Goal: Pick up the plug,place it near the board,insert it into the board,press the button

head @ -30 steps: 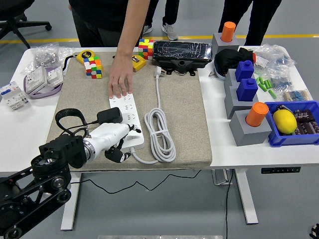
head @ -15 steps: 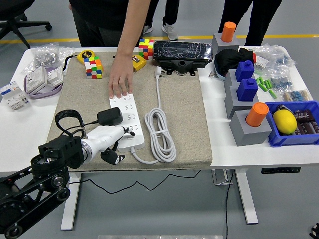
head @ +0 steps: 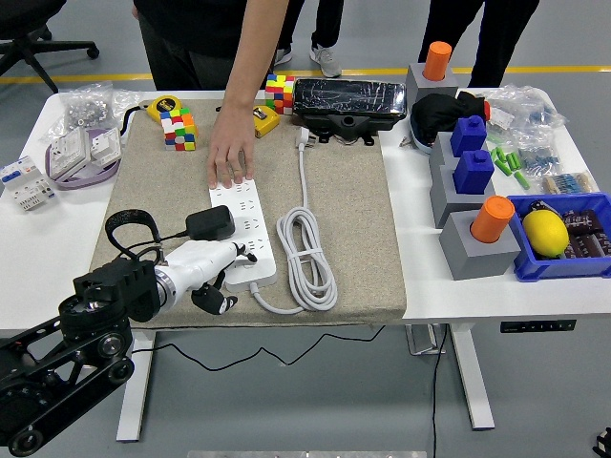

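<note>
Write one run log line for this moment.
left robot hand: at power strip near end | plug: in strip | person's hand: holding far end

- My left arm [head: 72, 334] comes in from the lower left corner, black links angled up and to the right.
- Its forearm ends in a white wrist section pointing right.
- My left hand [head: 221, 275] sits low, its back white, one black-tipped finger stretched forward, black thumb tip curled underneath.
- I can't see my right arm.
- The person's hand [head: 232, 157] reaches down from the top, palm flat, fingers pointing toward me.
</note>
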`<state>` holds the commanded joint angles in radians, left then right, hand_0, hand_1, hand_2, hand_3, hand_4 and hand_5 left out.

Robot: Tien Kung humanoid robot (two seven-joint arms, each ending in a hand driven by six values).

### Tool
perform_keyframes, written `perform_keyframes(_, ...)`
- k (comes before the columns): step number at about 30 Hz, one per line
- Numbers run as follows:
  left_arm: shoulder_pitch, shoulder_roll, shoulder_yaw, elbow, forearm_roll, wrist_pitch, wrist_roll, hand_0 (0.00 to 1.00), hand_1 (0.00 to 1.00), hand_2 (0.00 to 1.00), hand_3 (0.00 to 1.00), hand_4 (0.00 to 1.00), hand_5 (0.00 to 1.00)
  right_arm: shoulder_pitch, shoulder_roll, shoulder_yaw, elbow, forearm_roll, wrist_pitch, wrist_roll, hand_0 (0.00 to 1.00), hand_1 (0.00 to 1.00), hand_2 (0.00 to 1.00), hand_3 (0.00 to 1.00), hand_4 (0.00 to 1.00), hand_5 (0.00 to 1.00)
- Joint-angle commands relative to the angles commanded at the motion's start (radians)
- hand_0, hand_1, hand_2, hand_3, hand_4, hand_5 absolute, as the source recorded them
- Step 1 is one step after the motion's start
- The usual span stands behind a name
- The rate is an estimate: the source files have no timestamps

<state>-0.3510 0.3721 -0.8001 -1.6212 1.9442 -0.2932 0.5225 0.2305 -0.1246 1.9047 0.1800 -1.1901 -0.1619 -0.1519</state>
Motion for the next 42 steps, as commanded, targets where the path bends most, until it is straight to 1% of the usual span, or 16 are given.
perform_keyframes(26, 0.006, 0.011, 0.012, 0.002, 0.0, 0.004, -0.011, 0.156, 0.045, 0.142, 0.801, 0.684, 0.002, -0.005, 0.001, 0.004, 0.0, 0.0, -0.001, 0.001, 0.782, 0.72, 0.717, 0.751, 0.998, 0.919)
perform_keyframes(42, 0.002, 0.017, 0.001, -0.003, 0.009, 0.004, -0.01, 0.154, 0.042, 0.141, 0.797, 0.683, 0.002, -0.003, 0.002, 0.009, 0.0, -0.004, -0.002, 0.003, 0.782, 0.719, 0.717, 0.751, 0.998, 0.918)
